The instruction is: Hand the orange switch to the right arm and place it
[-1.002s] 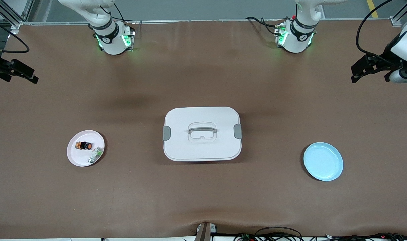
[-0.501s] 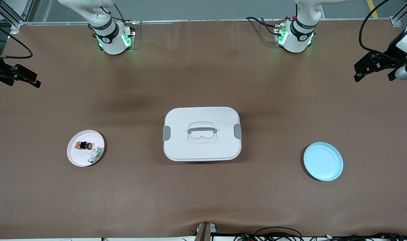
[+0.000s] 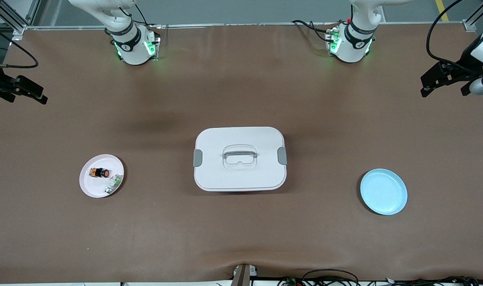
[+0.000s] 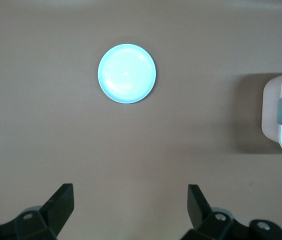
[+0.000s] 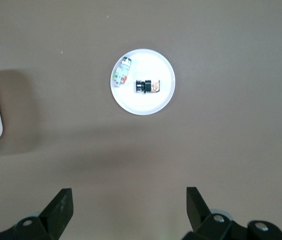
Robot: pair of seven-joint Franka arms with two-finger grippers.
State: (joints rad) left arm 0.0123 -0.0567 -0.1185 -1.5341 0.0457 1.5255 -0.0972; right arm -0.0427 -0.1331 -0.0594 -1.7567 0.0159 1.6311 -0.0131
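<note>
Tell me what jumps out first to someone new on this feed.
The white lidded box at the table's middle. The pink plate toward the right arm's end holds the orange switch; the blue plate lies toward the left arm's end. The left gripper and right gripper hang open.

White arms (image 3: 126,37) with black joint bands, green-lit bases, looping black cables — black pincers (image 3: 434,79).
</note>
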